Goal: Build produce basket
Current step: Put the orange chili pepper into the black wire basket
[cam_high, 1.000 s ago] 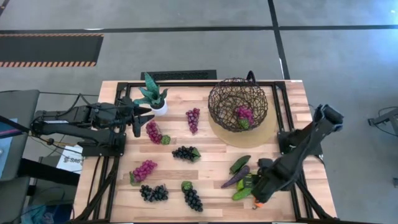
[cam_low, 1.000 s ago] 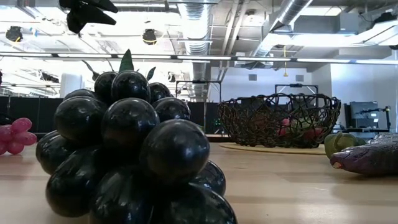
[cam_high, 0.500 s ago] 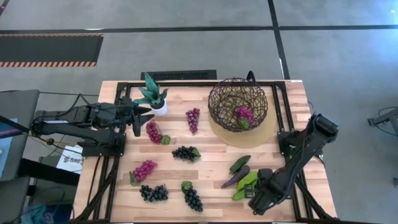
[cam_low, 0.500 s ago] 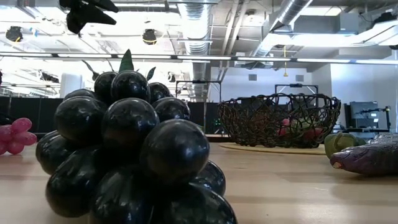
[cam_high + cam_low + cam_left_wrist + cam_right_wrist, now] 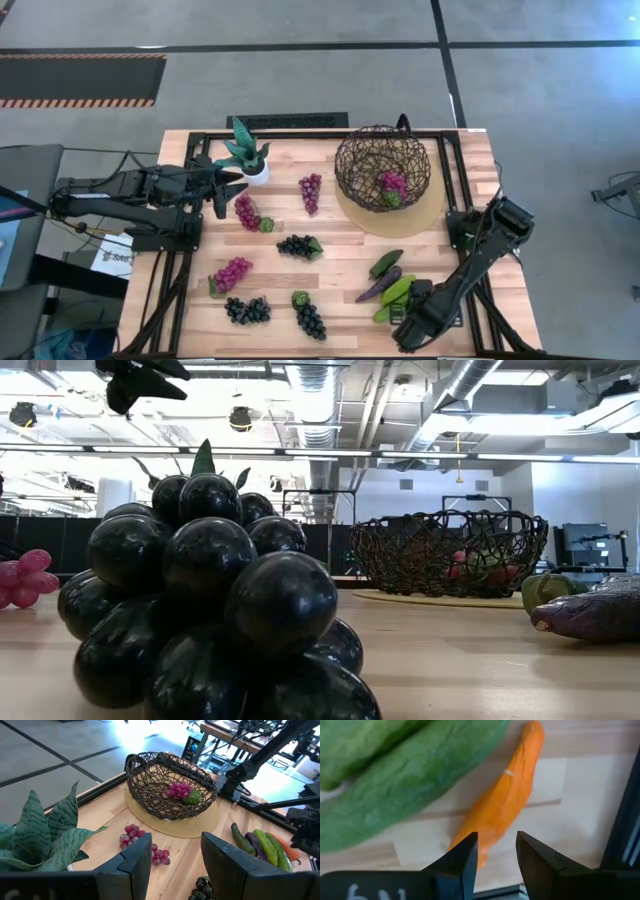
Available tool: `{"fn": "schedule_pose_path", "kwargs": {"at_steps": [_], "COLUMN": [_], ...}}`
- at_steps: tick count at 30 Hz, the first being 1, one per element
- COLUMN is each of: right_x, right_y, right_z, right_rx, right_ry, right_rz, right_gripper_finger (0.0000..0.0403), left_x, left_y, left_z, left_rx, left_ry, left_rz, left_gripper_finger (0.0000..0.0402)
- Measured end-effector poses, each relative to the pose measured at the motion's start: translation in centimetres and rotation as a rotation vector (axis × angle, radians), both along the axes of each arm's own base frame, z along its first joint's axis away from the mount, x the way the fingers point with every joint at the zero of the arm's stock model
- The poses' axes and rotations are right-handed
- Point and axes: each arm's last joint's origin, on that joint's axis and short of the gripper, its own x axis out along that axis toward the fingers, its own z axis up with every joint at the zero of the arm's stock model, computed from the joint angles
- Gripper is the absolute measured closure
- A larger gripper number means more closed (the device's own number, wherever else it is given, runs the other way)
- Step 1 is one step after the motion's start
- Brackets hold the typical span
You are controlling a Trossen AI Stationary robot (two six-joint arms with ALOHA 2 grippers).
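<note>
A light wooden table (image 5: 330, 330) in a black frame carries a potted plant (image 5: 245, 153) and a tan round mat (image 5: 420, 217) under a wire basket (image 5: 382, 167). Six grape bunches lie loose on it: purple (image 5: 310, 191), magenta (image 5: 247, 212), black (image 5: 297, 245), magenta (image 5: 231, 273), black (image 5: 247, 309) and black (image 5: 308, 317). Cucumbers (image 5: 385, 264), an eggplant (image 5: 378, 284) and a carrot (image 5: 502, 805) lie close together near the right front corner.

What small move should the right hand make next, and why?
Probably lower a little and close on the carrot. The right hand is over its thick end with both fingers apart, one on each side, and nothing is held. The carrot lies flat on the table beside a cucumber. The basket holds only one grape bunch.
</note>
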Motion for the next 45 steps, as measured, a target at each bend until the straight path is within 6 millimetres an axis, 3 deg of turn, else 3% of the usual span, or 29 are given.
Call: {"fn": "schedule_pose_path", "kwargs": {"at_steps": [22,29,33,45], "right_x": [-0.6,-1.2,-1.7,-0.4], "right_y": [0.9,0.5,1.0,0.6], "right_z": [-2.3,0.2,0.3,0.1], "right_rx": [-0.061,-0.079,-0.076,-0.062], "right_ry": [0.076,0.083,0.094,0.040], "right_rz": [0.037,0.038,0.057,0.026], "right_gripper_finger": [0.0250,0.0250,0.0250,0.0250], "left_x": [0.0,0.0,0.0,0.0], "left_y": [0.0,0.0,0.0,0.0], "left_z": [0.0,0.0,0.0,0.0], "left_rx": [-0.013,-0.026,-0.023,-0.023], "left_ry": [-0.008,-0.014,-0.012,-0.013], "left_rz": [0.007,0.012,0.011,0.010], "left_gripper_finger": [0.0246,0.0246,0.0246,0.0246]}}
